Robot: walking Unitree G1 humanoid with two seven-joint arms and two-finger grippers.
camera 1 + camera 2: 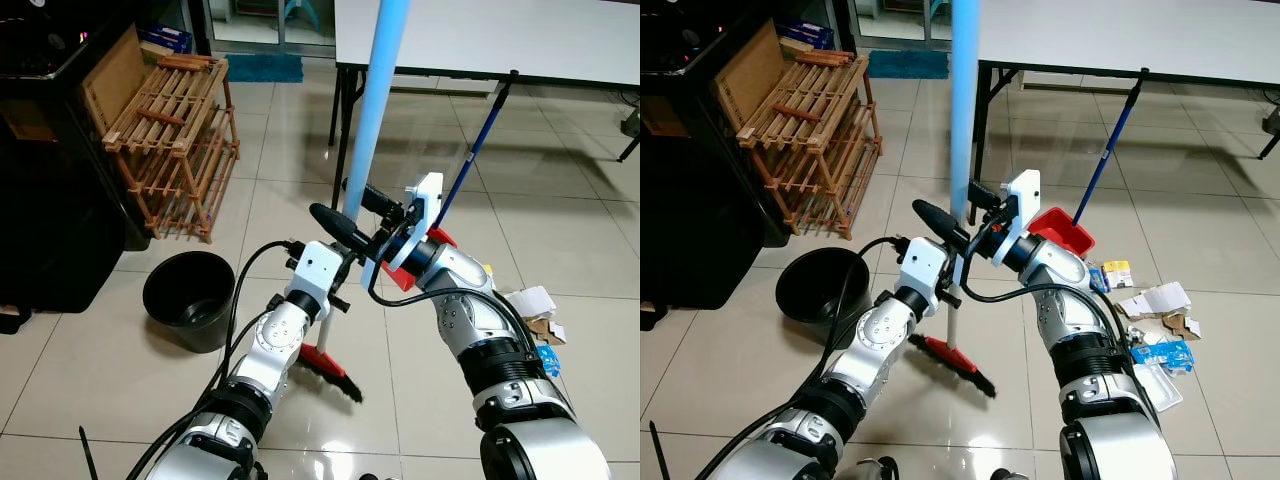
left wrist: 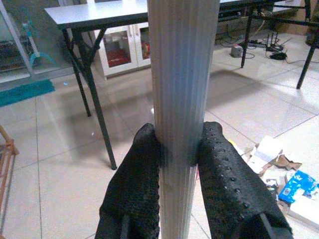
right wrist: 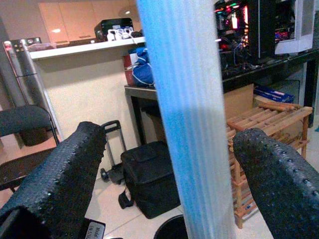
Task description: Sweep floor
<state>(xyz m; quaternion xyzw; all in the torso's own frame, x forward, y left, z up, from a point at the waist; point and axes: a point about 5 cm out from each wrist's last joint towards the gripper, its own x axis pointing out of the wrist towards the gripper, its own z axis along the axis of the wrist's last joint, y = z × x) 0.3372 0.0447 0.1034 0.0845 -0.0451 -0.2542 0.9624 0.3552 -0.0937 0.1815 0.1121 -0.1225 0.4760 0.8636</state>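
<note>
The broom (image 1: 962, 150) stands nearly upright on the tiled floor (image 1: 1200, 250), its red-backed bristle head (image 1: 952, 364) just right of the black bucket (image 1: 820, 290). The left gripper (image 2: 182, 149) clamps the lower handle between both fingers. The right gripper (image 3: 174, 149) brackets the handle higher up, fingers spread, not touching. Litter (image 1: 1155, 330) lies beside the red dustpan (image 1: 1065, 232).

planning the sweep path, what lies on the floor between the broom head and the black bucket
Only bare tile, in both eye views: broom head sits apart from the black bucket, nothing between.
</note>
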